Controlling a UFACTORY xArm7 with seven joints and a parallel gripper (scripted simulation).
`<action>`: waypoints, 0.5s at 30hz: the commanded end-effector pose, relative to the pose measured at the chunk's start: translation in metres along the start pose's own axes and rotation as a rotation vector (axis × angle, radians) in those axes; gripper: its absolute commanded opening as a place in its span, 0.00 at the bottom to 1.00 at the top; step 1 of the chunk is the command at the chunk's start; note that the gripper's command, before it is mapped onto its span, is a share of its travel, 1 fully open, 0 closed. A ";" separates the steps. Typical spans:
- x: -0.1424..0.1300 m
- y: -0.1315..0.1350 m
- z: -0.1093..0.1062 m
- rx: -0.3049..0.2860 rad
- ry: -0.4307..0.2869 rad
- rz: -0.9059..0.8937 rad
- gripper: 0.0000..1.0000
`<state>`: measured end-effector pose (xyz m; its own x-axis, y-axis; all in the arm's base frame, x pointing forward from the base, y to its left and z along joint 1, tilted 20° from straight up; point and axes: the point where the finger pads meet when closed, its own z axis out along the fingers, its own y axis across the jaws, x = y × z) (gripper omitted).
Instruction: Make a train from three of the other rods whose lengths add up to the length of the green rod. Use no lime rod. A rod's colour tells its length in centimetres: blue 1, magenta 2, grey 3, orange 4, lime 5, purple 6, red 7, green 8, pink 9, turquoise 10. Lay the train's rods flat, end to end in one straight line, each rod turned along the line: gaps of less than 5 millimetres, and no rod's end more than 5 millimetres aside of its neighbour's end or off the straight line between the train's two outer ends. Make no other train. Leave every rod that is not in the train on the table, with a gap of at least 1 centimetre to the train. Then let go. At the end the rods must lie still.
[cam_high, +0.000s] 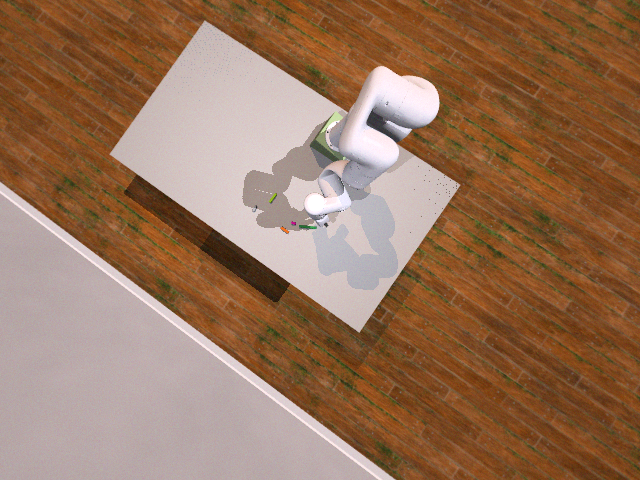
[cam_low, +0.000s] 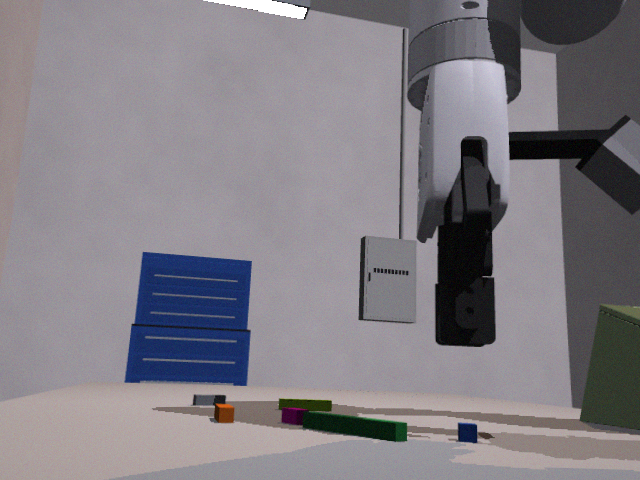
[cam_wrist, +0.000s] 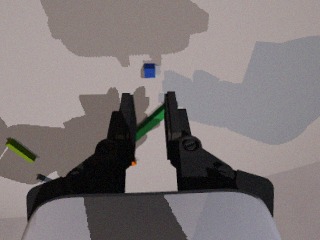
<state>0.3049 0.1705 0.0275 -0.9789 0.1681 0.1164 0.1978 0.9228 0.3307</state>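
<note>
The green rod (cam_low: 354, 425) lies flat on the table, with the magenta rod (cam_low: 294, 415) at its left end. The blue rod (cam_low: 467, 432) lies on the table a short way off the green rod's right end, apart from it. The orange rod (cam_low: 224, 412), grey rod (cam_low: 208, 399) and lime rod (cam_low: 305, 404) lie further left. My gripper (cam_low: 465, 338) hangs well above the blue rod, its fingers slightly apart with nothing between them. In the wrist view the blue rod (cam_wrist: 150, 71) lies beyond the fingertips and the green rod (cam_wrist: 151, 123) shows between the fingers, on the table below.
An olive-green block (cam_low: 612, 382) stands at the right. A blue cabinet (cam_low: 190, 319) and a grey wall box (cam_low: 388, 279) are in the background. From above, the rods (cam_high: 308, 226) sit near the table's front edge.
</note>
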 end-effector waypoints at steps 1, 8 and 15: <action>0.000 0.001 -0.013 0.002 0.003 0.000 0.24; 0.000 0.001 -0.034 0.002 0.003 0.000 0.24; 0.000 0.001 -0.035 0.002 0.003 0.000 1.00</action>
<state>0.3055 0.1597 0.0591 -0.9785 0.1658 0.1226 0.1976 0.9242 0.3270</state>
